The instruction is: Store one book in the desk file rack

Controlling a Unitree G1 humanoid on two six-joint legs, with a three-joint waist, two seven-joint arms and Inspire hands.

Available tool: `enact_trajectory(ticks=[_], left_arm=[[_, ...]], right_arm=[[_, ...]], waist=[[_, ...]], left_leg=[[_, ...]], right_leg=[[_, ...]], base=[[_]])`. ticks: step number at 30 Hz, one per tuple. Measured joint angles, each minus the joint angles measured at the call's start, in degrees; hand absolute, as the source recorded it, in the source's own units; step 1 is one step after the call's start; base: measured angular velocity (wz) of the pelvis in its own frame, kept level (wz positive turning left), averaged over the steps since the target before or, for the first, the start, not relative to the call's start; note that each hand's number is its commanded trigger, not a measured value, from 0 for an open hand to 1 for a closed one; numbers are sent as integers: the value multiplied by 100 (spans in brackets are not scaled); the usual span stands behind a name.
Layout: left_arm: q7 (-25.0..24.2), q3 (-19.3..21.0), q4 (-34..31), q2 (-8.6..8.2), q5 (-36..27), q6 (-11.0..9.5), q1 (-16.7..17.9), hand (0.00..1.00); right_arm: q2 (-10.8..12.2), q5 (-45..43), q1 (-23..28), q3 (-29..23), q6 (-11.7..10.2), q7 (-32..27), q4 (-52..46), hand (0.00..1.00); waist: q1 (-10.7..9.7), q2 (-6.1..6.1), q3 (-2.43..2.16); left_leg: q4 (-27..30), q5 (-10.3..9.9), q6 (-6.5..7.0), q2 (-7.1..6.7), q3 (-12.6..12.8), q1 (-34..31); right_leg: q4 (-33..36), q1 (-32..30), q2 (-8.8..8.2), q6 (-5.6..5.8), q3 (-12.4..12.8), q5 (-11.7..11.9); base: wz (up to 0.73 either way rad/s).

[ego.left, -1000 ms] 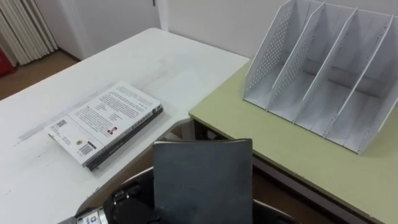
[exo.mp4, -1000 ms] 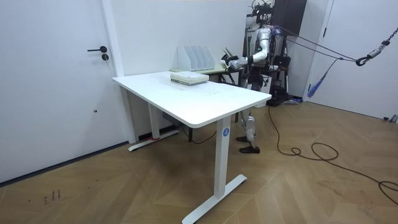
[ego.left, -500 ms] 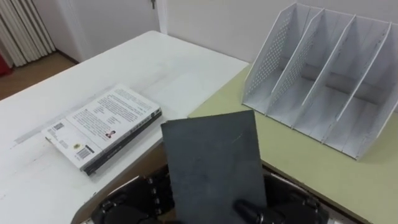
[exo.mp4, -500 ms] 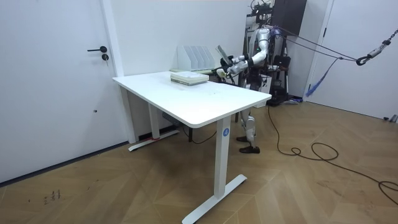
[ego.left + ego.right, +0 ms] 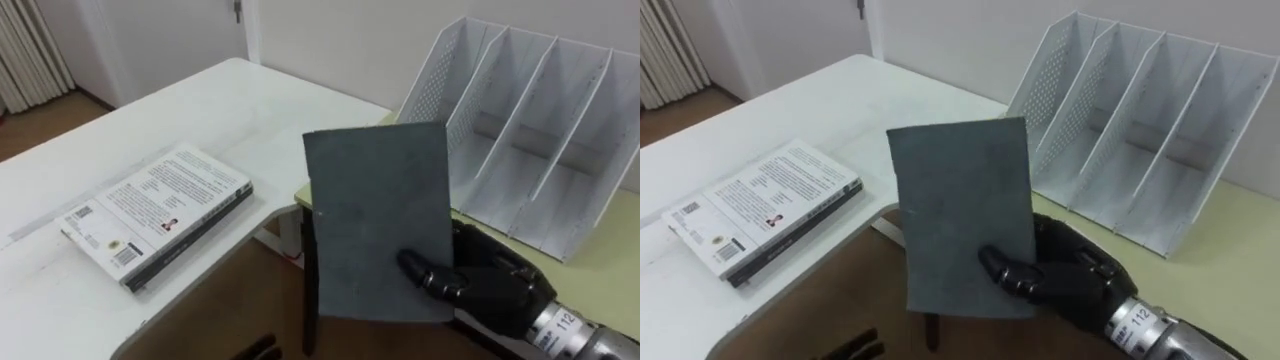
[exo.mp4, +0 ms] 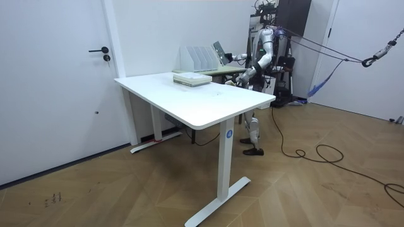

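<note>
Grey book (image 5: 378, 225) is rising upright over the green table's (image 5: 605, 275) near edge, gripped now by the right robot hand (image 5: 485, 285) alone, the left robot hand (image 6: 238, 79), open, dropping away, so slotting into the rack (image 5: 520, 130) is nearing.

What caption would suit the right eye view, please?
Right hand holds a grey book upright near the white rack.
</note>
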Motion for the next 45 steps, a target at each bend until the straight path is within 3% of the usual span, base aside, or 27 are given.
enact_trajectory(ticks=[4, 7, 11, 14, 18, 27, 38, 42, 45], left_arm=[[186, -17, 345, -228, 358, -96, 19, 0], [290, -16, 461, -385, 381, -243, 102, 0], [512, 37, 798, -547, 490, -530, 171, 0], [687, 122, 1163, -646, 591, -569, 172, 0], [868, 116, 1680, -774, 592, -787, 154, 0], [943, 118, 2182, -852, 688, -909, 143, 0], [987, 171, 2428, -892, 691, -971, 61, 0], [992, 161, 2485, -873, 687, -968, 61, 0], [1017, 162, 2481, -870, 689, -955, 82, 0]], right_arm=[[218, -7, -177, -76, -194, -653, -54, 100], [243, -204, -227, -130, -449, -1180, -130, 100], [289, -1122, -307, -338, -621, -1880, -211, 100], [428, -2058, -589, -487, -639, -2549, -218, 100], [429, -2797, -965, -487, -811, -3524, -218, 100], [412, -3424, -1932, -533, -1234, -5205, 143, 100], [383, -3828, -2790, -933, -1281, -6727, 717, 100], [182, -3856, -2970, -930, -1290, -7089, 905, 100], [159, -3862, -2989, -932, -1290, -7249, 942, 100]], waist=[[-31, -4, 5], [-24, -6, 6], [6, 14, 7], [8, 20, 5], [12, 0, 7], [44, -60, 11], [186, -85, -5], [187, -86, -12], [189, -81, -25]], left_leg=[[2, 3, 2, -1, -1, -11], [-6, 3, 2, 1, 16, -22], [-25, 3, 1, 1, 34, -6], [-51, 7, -5, 2, 59, 3], [-112, 16, -19, -9, 53, 52], [-180, 28, -37, -8, -1, 63], [-189, 42, -34, -41, -122, -38], [-193, 42, -34, -42, -147, -32], [-190, 43, -35, -40, -147, -23]], right_leg=[[-26, -14, 3, 0, 3, 0], [-91, -24, 12, 7, 32, 9], [-106, -39, 21, 7, 44, 9], [-91, -36, 52, 4, 82, 11], [-111, -30, 72, -6, 83, 16], [-167, 3, 79, -18, -15, 26], [-181, -34, 74, -18, -155, 26], [-186, -18, 66, -18, -244, 26], [-186, -9, 68, -18, -245, 26]], base=[[0], [0], [-2], [-7], [-1], [2], [4], [0], [0]])
